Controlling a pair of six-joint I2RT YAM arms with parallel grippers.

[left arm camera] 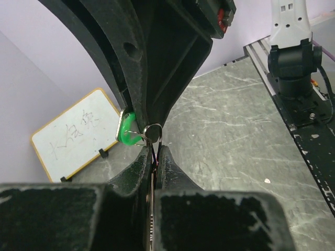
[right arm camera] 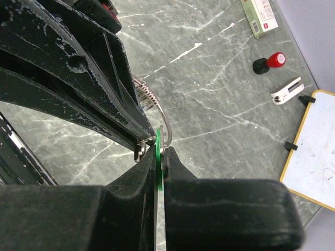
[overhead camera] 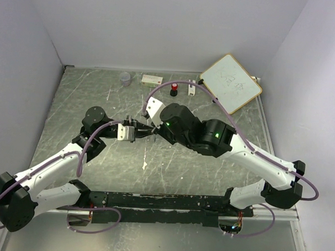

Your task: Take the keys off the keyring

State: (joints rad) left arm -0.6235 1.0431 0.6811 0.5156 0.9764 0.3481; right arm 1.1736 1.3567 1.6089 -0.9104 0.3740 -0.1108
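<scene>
Grey marbled surface (overhead camera: 85,88) lies between plain white walls. At its 1 o'clock corner sits a whiteboard (overhead camera: 231,83) with a few scrawled dark strokes that I cannot read. Along the far edge at 12 o'clock are a white-and-green box (overhead camera: 151,79), its print too small to read, a red-and-black knob (overhead camera: 173,91) and a small white piece (overhead camera: 192,91). A clear cup (overhead camera: 125,78) stands at 11 o'clock.

My two tools meet tip to tip above the middle of the surface. My right tool (right arm camera: 160,150) is pressed together on the green key (left arm camera: 125,135); from the right wrist its flat plastic head shows edge-on, a thin bright green line between the fingers. My left tool (left arm camera: 155,152) is pressed together too, pinching the keyring (left arm camera: 155,127) at its lower side.

The keyring is a thin silver wire loop just above my left fingertips, with the green head at its 9 o'clock in the left wrist view. From the right wrist, a short coil of wire (right arm camera: 148,95) shows beside the ring at 11 o'clock.
</scene>
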